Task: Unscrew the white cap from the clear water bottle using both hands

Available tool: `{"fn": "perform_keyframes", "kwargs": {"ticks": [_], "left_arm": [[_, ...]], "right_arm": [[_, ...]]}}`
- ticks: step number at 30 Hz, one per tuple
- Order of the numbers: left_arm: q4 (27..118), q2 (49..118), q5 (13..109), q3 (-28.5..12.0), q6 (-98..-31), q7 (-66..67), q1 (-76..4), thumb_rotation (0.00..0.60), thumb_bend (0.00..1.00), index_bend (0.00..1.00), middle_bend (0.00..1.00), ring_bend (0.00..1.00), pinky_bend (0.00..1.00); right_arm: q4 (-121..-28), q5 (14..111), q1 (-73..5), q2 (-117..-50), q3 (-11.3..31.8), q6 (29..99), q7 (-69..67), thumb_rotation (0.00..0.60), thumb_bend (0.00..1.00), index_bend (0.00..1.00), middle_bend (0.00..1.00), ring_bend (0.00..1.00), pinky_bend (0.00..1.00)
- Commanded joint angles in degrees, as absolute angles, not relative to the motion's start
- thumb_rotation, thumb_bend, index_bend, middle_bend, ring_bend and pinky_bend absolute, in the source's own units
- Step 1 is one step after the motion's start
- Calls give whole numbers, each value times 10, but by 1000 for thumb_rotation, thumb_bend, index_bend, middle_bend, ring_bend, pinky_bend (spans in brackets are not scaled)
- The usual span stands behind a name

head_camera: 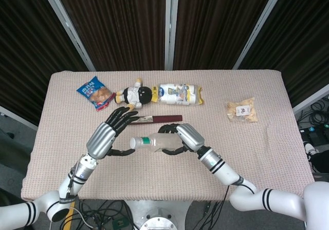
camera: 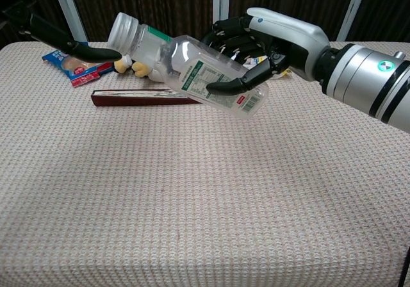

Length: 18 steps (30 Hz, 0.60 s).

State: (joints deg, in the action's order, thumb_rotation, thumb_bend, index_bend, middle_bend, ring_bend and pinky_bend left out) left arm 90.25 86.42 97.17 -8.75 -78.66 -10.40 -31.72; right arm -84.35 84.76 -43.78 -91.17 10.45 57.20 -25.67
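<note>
Right robot hand holds bottle above table.

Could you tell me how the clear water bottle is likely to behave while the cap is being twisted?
The bottle looks empty, so probably light. Its thin clear wall may flex under the right hand. Held tilted off the table, it might spin in that grip.

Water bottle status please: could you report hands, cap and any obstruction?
Right hand grips the bottle, held tilted above the table. Left hand open beside the white cap. Cap on. Nothing between.
</note>
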Motion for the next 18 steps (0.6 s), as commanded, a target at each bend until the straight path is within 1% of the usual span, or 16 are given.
{"fn": "perform_keyframes", "kwargs": {"ticks": [1,18], "left_arm": [[903,864,971,-86,-788,-103,-318,600,0,135,100,40,69],[914,860,972,-79,-800,-108,-322,600,0,134,100,41,69]], "right_arm": [[-843,846,-439,-912,104,570,-252,600,400,547,504,382,528],[-842,833,-448,-913,103,554,-246,600,397,548,506,393,537]]}}
